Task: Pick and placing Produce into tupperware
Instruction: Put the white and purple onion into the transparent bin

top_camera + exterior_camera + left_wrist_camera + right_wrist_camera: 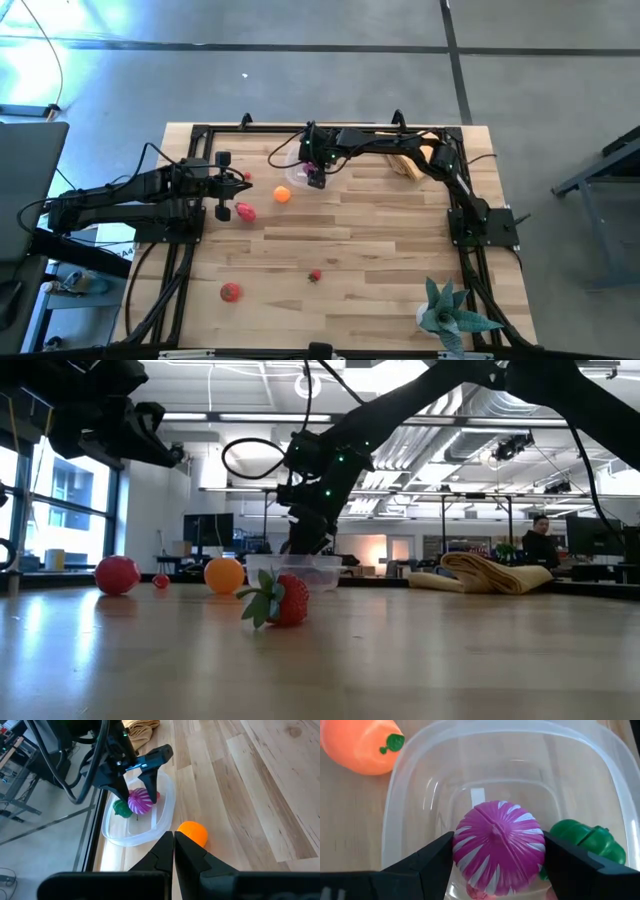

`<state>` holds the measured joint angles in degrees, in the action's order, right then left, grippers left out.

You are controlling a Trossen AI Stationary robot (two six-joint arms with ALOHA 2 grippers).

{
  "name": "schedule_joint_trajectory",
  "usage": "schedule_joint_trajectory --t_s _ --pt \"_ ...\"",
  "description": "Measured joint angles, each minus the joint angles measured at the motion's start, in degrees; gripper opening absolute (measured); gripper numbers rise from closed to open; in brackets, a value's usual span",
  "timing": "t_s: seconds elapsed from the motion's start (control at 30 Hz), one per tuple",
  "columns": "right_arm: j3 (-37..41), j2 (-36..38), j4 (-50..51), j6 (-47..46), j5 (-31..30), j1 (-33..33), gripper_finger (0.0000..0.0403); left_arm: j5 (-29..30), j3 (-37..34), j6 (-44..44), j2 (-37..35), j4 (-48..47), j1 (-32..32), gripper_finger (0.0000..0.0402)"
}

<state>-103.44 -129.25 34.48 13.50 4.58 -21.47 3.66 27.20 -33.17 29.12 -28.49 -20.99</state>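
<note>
The tupperware is a clear rounded-square container near the table's far edge. My right gripper hangs in its opening, shut on a magenta, white-striped toy vegetable. A green piece lies inside the container beside it. An orange fruit rests on the table just outside. My left gripper is shut and holds nothing; it hovers left of the container, near a pink piece. A strawberry and a red tomato lie nearer the front. My right gripper pinches the magenta vegetable across its round body, one finger on each side. The fingers come from above, pointing down into the tupperware. The vegetable sits within the container's walls; whether it touches the floor cannot be told.
A folded tan cloth lies at the far right, behind the right arm. A teal spiky plant stands at the near right corner. A small red piece sits by the left gripper. Bare wood fills the table's middle.
</note>
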Motion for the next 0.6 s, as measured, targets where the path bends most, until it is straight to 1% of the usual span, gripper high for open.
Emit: schedule_joint_trajectory --t_s 0.3,0.6 --pt "0.00 -0.09 0.02 0.01 -0.26 0.00 0.0264 0.00 0.00 0.00 0.00 0.00 0.00 0.0005" --pt "0.00 -0.09 -0.26 -0.15 -0.60 0.00 0.0293 0.02 0.00 0.00 0.00 0.00 0.00 0.0005"
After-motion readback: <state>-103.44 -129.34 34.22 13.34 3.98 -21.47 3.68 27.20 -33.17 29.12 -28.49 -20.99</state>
